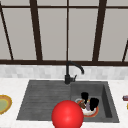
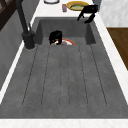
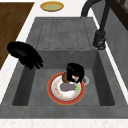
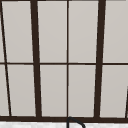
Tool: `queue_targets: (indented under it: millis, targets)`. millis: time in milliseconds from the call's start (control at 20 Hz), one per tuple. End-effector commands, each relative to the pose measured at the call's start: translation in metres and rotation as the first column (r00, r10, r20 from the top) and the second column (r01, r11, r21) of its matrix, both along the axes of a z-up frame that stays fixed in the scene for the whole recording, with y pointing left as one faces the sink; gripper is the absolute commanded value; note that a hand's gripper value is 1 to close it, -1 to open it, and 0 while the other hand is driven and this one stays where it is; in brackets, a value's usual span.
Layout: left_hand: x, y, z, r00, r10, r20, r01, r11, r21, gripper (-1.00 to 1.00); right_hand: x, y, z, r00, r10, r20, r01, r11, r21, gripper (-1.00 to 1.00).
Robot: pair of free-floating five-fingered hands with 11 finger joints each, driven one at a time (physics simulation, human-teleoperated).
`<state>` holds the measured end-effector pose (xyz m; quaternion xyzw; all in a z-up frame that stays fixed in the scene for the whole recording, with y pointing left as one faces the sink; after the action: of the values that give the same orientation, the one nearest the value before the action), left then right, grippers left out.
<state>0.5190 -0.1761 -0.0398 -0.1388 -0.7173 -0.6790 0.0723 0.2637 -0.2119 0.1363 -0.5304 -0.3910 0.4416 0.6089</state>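
Where the red-rimmed plate (image 3: 50, 90) lies in the sink (image 3: 60, 32) basin, my left hand (image 3: 75, 71) sits low over it, against a brown morsel (image 3: 65, 77); grip: I cannot tell. My right hand (image 3: 25, 55): hovering above the front rim, fingers slack, holding nothing.

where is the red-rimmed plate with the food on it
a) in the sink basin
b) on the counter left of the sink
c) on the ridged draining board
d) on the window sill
a: the red-rimmed plate lies on the floor of the sink basin, with a hand down at its far edge.
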Motion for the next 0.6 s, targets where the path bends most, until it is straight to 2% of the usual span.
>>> queue_targets:
  millis: [0, 50, 100, 150, 200, 300, 350, 550]
  targets:
    - [-0.016, -0.003, -0.013, 0.9978, 0.000, 0.066, 0.000, 1.0000, 0.000, -1.00, 0.000, 0.000, 0.000, 1.000, 0.000, 0.000, 0.000, 1.000, 0.000, 0.00]
    - [-0.024, -0.007, -0.010, 0.9993, 0.029, 0.025, -0.028, 0.9988, -0.041, -1.00, 0.000, 0.000, 0.000, 1.000, 0.000, 0.000, 0.000, 1.000, 0.000, 0.00]
    - [-0.032, -0.007, -0.010, 0.9994, 0.027, 0.024, -0.025, 0.9986, -0.046, -1.00, 0.000, 0.000, 0.000, 1.000, 0.000, 0.000, 0.000, 1.000, 0.000, 0.00]
    - [-0.032, -0.012, -0.012, 0.9996, 0.021, 0.018, -0.020, 0.9991, -0.037, -1.00, 0.000, 0.000, 0.000, 1.000, 0.000, 0.000, 0.000, 1.000, 0.000, 0.00]
    - [-0.038, -0.016, -0.008, 0.9959, 0.015, 0.089, -0.012, 0.9996, -0.025, -1.00, 0.000, 0.000, 0.000, 1.000, 0.000, 0.000, 0.000, 1.000, 0.000, 0.00]
    - [-0.028, -0.007, 0.005, 0.9845, -0.003, 0.176, 0.008, 0.9996, -0.027, -1.00, 0.000, 0.000, 0.000, 1.000, 0.000, 0.000, 0.000, 1.000, 0.000, 0.00]
    - [-0.027, -0.007, 0.012, 0.9851, 0.000, 0.172, 0.004, 0.9997, -0.024, -1.00, 0.000, 0.000, 0.000, 1.000, 0.000, 0.000, 0.000, 1.000, 0.000, 0.00]
    - [-0.026, -0.005, 0.045, 0.9932, 0.004, 0.116, -0.002, 0.9999, -0.015, -1.00, 0.000, 0.000, 0.000, 1.000, 0.000, 0.000, 0.000, 1.000, 0.000, 0.00]
